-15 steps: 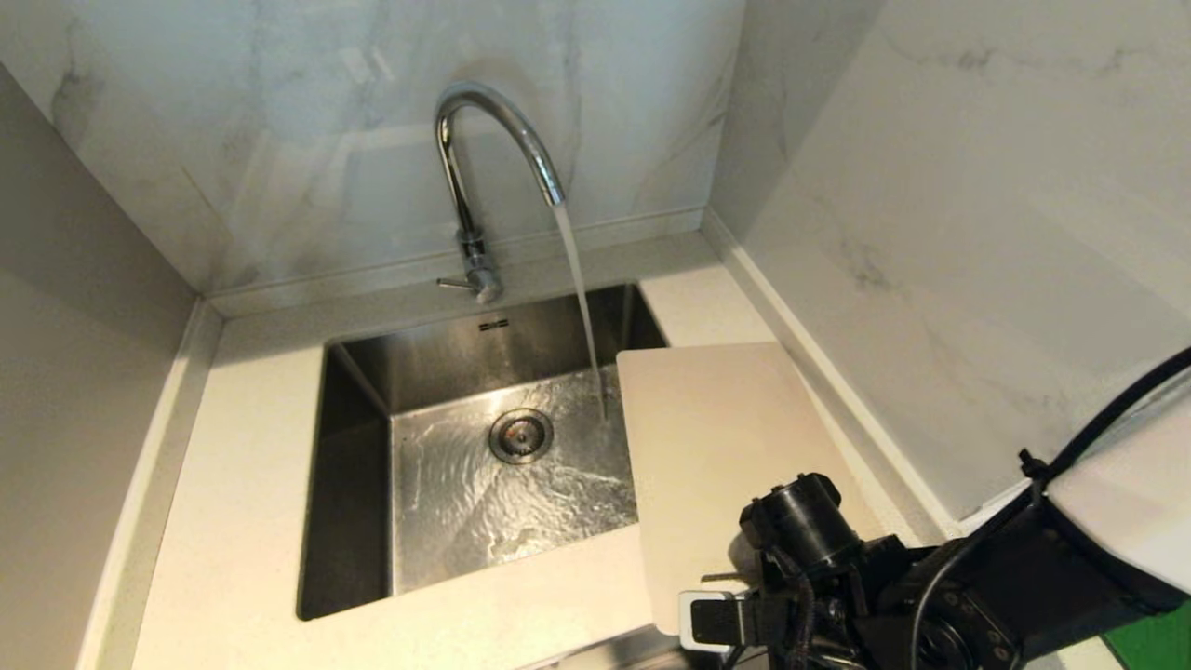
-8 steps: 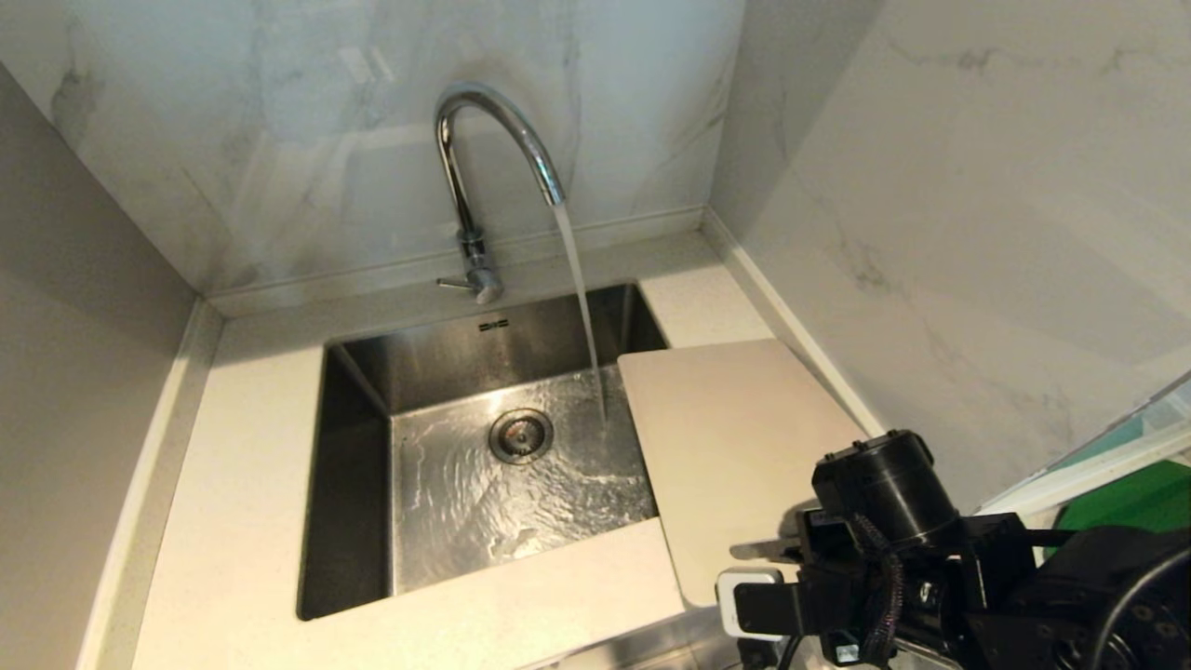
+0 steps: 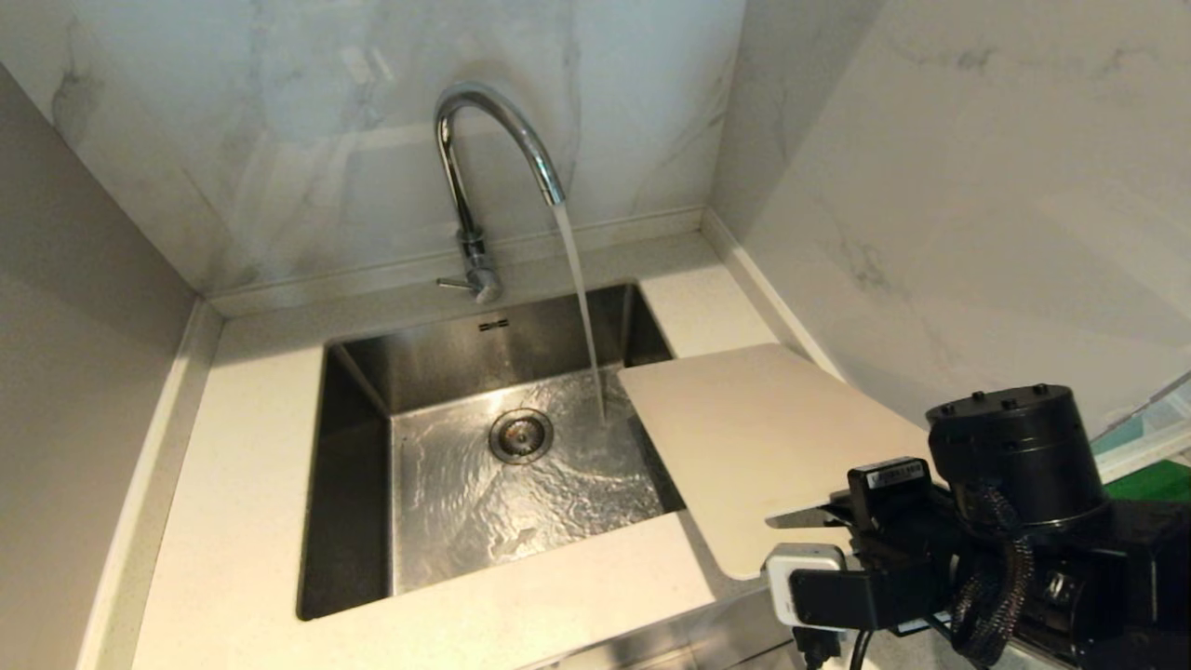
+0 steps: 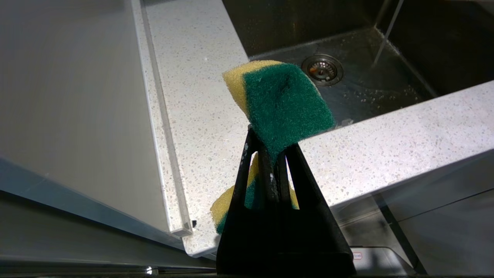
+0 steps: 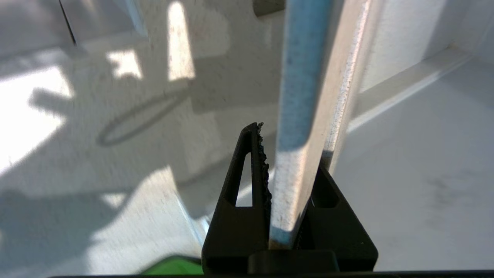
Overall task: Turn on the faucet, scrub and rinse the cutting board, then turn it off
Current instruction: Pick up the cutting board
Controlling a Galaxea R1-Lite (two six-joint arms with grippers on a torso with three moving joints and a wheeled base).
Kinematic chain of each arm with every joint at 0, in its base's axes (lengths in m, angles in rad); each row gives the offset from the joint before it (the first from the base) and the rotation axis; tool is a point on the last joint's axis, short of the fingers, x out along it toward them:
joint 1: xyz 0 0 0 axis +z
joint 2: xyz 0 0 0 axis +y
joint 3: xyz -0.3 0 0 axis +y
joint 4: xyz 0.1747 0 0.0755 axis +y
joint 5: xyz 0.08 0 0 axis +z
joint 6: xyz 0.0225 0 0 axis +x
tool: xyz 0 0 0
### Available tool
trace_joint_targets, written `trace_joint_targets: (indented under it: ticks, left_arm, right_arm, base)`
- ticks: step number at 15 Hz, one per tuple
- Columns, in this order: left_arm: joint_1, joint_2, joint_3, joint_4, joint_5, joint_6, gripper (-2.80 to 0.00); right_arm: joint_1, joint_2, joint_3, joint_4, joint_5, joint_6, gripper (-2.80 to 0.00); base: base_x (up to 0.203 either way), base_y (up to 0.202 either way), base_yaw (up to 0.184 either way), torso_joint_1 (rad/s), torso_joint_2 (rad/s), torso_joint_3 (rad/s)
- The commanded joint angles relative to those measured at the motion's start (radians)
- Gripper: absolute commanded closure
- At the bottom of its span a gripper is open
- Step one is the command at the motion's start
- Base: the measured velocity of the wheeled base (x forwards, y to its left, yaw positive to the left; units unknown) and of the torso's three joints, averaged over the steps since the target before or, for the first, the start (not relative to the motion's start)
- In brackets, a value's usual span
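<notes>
Marble walls (image 3: pixel 977 186) enclosed the sink (image 3: pixel 502 465); water was poured from the faucet (image 3: pixel 484 167) just left of the cutting board (image 3: pixel 754 437), which was clamped by the right pincer (image 5: pixel 287 170) at its near-right end, long axis pointing far-left over the table (image 3: pixel 242 465); a sponge (image 4: pixel 281 104) was gripped by the left pincer (image 4: pixel 270 154).

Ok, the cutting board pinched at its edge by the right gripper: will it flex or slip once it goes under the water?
Probably stiff: the cutting board juts from the right gripper out over the sink with no visible sag. Likely light, being thin, as the right wrist view shows it edge-on. It may turn slippery under the faucet stream, since its faces look smooth.
</notes>
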Motion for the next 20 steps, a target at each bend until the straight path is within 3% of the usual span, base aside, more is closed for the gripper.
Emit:
trace_joint_targets:
  ticks: [1,10,15,20]
  left_arm:
    - [0.000,0.001,0.003,0.000,0.000,0.000,0.00]
    - [0.000,0.001,0.003,0.000,0.000,0.000,0.00]
    - [0.000,0.000,0.003,0.000,0.000,0.000,0.00]
    - [0.000,0.001,0.002,0.000,0.000,0.000,0.00]
  right_arm:
    - [0.000,-0.102,0.007,-0.003,-0.002,-0.062,0.00]
    - [0.002,-0.309,0.021,0.020,0.018,-0.199,0.00]
    - [0.002,-0.370,0.007,0.070,0.196,-0.219,0.00]
    - [0.002,-0.403,-0.020,0.133,0.372,-0.346,0.00]
  base:
    - [0.000,0.000,0.000,0.000,0.00,0.000]
    - [0.000,0.000,0.000,0.000,0.00,0.000]
    - [0.000,0.000,0.000,0.000,0.00,0.000]
    - [0.000,0.000,0.000,0.000,0.00,0.000]
